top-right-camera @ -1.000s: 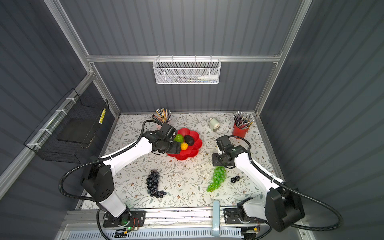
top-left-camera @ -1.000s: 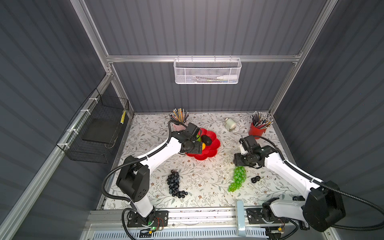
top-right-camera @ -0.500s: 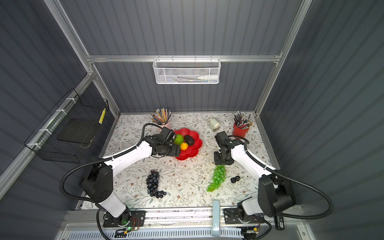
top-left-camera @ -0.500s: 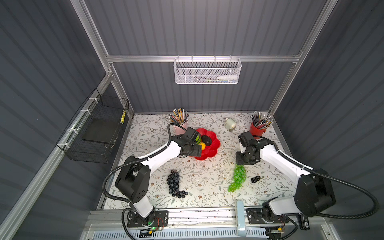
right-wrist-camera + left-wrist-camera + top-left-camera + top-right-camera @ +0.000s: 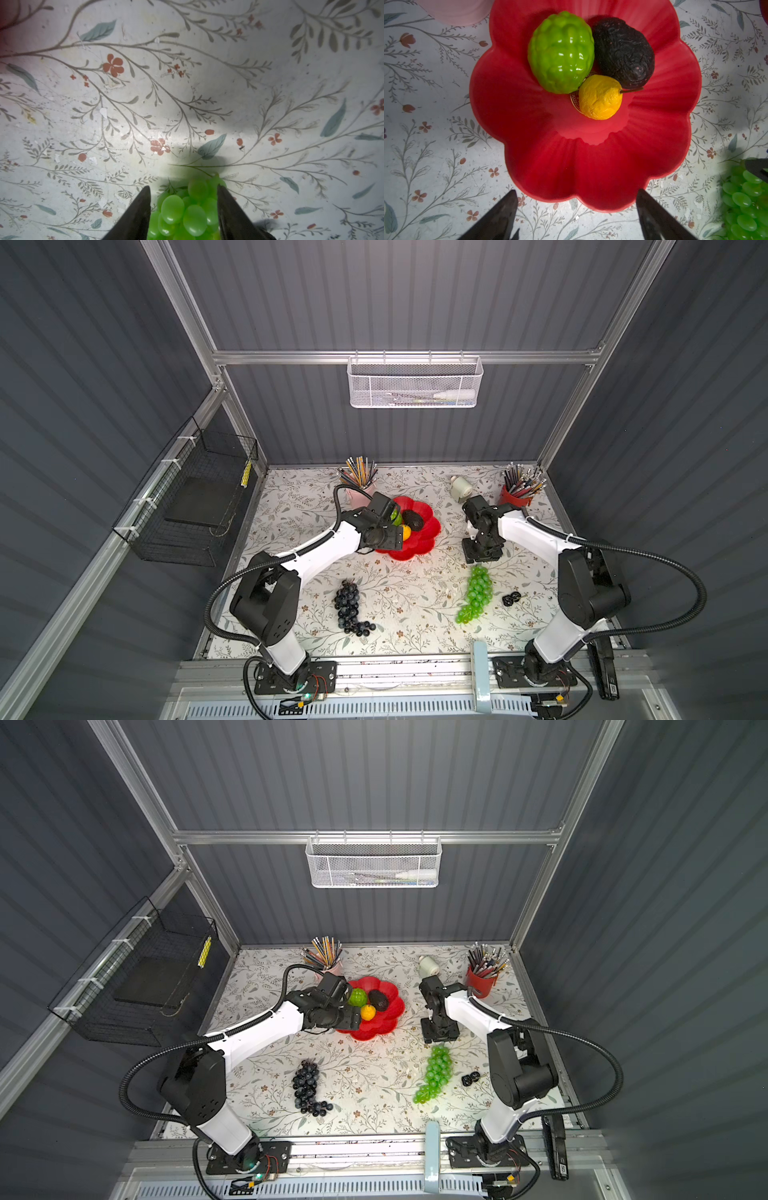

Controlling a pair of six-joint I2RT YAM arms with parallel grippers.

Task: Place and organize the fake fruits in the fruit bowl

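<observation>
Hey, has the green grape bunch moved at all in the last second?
No. In both top views the green grape bunch lies where it did, just left of the small black pieces, with the same gap between them.

Dark grey ribbed walls are enclosing a floral-patterned table, while a white mesh basket is hanging from an aluminium rail and a black wire basket is hanging on the left wall.

Glossy red plastic fruit bowl
</observation>
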